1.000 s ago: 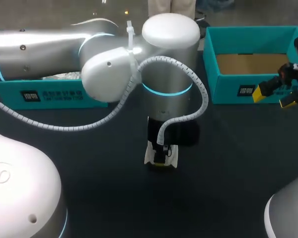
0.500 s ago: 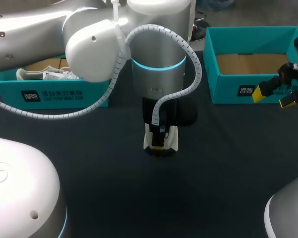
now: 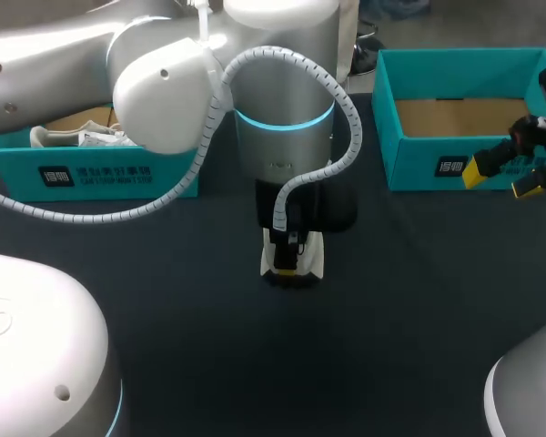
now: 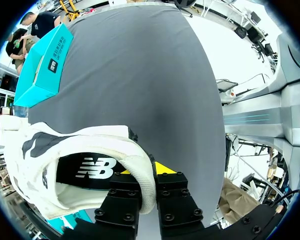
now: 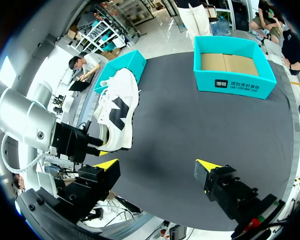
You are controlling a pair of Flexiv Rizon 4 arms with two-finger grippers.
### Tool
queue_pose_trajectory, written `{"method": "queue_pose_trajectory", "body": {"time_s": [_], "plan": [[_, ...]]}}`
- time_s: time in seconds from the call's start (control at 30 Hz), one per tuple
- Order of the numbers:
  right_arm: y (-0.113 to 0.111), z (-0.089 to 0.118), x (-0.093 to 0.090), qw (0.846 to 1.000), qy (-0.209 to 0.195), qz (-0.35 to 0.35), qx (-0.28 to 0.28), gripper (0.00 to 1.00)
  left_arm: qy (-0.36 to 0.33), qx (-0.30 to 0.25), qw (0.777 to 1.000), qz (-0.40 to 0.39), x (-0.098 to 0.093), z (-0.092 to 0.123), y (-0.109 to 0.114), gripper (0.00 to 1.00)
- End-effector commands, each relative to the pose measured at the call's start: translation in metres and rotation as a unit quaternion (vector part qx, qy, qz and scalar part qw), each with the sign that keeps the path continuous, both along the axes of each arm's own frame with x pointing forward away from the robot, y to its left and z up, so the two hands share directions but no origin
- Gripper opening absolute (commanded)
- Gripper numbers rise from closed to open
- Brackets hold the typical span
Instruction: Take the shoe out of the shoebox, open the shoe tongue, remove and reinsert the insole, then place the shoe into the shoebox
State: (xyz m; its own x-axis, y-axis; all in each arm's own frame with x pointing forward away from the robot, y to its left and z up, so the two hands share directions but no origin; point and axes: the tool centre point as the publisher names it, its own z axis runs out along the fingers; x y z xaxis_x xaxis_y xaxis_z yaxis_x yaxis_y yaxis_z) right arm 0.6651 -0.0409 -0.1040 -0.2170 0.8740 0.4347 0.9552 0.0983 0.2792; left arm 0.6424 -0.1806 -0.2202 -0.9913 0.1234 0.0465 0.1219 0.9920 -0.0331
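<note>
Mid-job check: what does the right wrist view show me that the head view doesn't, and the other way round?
Only the right wrist view: the whole side of the white sneaker with black side patches, gripped at its heel end by the left claw. Only the head view: a second white shoe lying inside the left teal cardboard shoebox; here the left arm hides most of the held sneaker. Both: the empty teal cardboard shoebox with its brown floor, and the open right claw.

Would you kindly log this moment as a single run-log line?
left gripper: shut on white-and-black sneaker, heel collar | right gripper: open, empty | sneaker: over dark table
</note>
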Motion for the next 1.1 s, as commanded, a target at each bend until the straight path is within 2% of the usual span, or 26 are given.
{"method": "queue_pose_trajectory", "body": {"time_s": [0.03, 0.2, 0.33, 0.47, 0.7, 1.0, 1.03, 1.1], "plan": [[0.001, 0.0, 0.003, 1.0, 0.003, 0.0, -0.001, 1.0, -0.001, -0.003, 1.0, -0.001, 0.0, 0.001, 0.002, 0.0], [0.001, 0.0, 0.003, 1.0, 0.003, 0.0, -0.001, 1.0, -0.001, -0.003, 1.0, -0.001, 0.0, 0.001, 0.002, 0.0], [0.001, 0.0, 0.003, 1.0, 0.003, 0.0, -0.001, 1.0, 0.035, 0.002, 0.999, -0.012, 0.031, 0.002, 0.016, 0.0], [0.001, 0.0, 0.003, 1.0, 0.003, 0.0, -0.001, 1.0, 0.075, 0.003, 0.997, -0.034, 0.065, 0.015, 0.044, 0.0], [0.001, 0.0, 0.003, 1.0, 0.003, 0.0, -0.001, 1.0, 0.071, 0.008, 0.997, 0.01, 0.122, 0.04, 0.104, 0.0], [0.001, 0.0, 0.003, 1.0, 0.003, 0.0, -0.001, 1.0, 0.091, 0.015, 0.996, 0.009, 0.178, 0.056, 0.173, 0.0], [0.001, 0.0, 0.003, 1.0, 0.003, 0.0, -0.001, 1.0, 0.078, 0.026, 0.996, 0.037, 0.183, 0.057, 0.179, 0.0], [0.001, 0.0, 0.003, 1.0, 0.003, 0.0, -0.001, 1.0, 0.097, 0.024, 0.995, 0.017, 0.192, 0.058, 0.191, 0.0]]}}
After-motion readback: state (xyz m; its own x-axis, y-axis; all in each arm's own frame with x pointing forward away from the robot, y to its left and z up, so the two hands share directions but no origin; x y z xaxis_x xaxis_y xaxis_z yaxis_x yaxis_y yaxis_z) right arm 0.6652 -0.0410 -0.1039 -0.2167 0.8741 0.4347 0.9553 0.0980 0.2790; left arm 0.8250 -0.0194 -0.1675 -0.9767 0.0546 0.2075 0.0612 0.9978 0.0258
